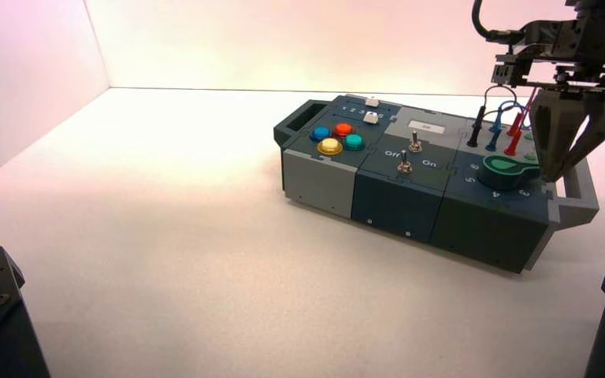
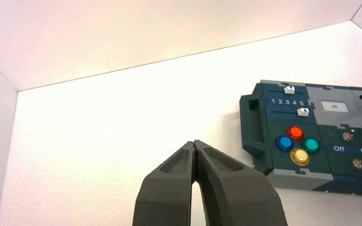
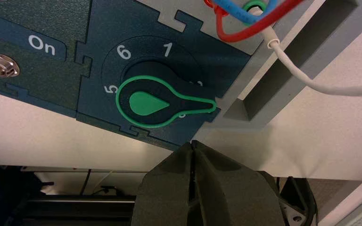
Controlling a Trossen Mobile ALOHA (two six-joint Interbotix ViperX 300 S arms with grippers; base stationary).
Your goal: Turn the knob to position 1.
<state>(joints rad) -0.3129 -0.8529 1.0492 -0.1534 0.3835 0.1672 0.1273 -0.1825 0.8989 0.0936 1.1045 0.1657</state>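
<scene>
The knob (image 3: pixel 148 102) is a dark-green dial with a mint-green teardrop pointer, at the right end of the box (image 1: pixel 473 228). Its narrow tip points away from the 5 and lies over partly hidden digits beyond the digit 1 (image 3: pixel 168 49). The knob also shows in the high view (image 1: pixel 506 168). My right gripper (image 3: pixel 193 142) is shut and empty. It hangs just above the box's right end, close beside the pointer's tip without touching it, and shows in the high view (image 1: pixel 553 175). My left gripper (image 2: pixel 195 143) is shut and empty, parked well left of the box.
Red and blue plug wires (image 1: pixel 504 130) stand just behind the knob. The grey end handle (image 1: pixel 579 193) lies below the right gripper. A white cable (image 3: pixel 320 84) runs off the box. Two metal toggles (image 1: pixel 403 161) and coloured push buttons (image 1: pixel 336 138) sit further left.
</scene>
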